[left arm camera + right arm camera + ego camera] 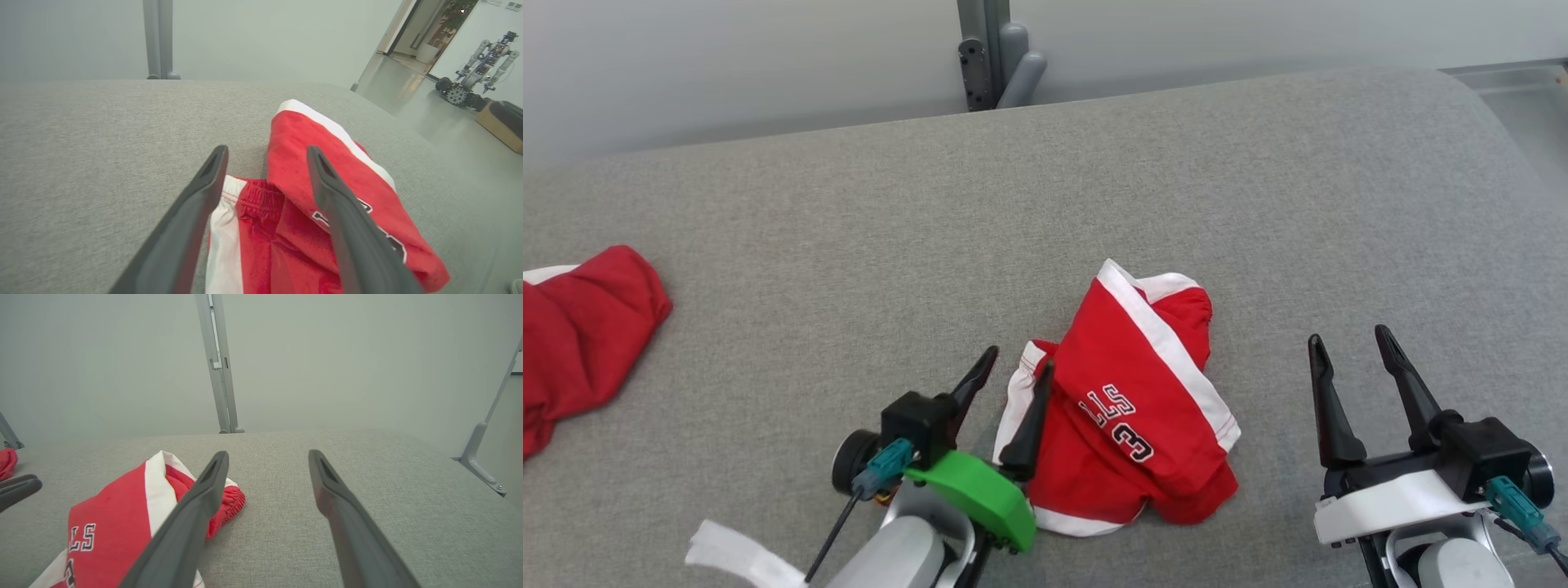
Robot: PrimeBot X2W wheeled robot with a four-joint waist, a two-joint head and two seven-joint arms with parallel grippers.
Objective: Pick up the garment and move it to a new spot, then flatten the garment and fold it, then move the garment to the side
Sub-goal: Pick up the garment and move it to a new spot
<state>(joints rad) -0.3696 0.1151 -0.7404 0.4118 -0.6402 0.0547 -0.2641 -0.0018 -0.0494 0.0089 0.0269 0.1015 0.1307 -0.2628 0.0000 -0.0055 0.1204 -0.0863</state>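
The garment is a pair of red shorts with white stripes and black lettering, lying crumpled on the grey padded table in the head view's lower middle. My left gripper hovers at its left edge, open, with its right finger over the white-trimmed hem. In the left wrist view the garment lies under and between the spread fingers of my left gripper, nothing pinched. My right gripper stands open to the garment's right, apart from it. The right wrist view has the garment left of my right gripper.
A second red cloth lies at the table's far left edge. A grey post stands behind the table's back edge. Off the table's right side, the left wrist view has bare floor and another robot in the distance.
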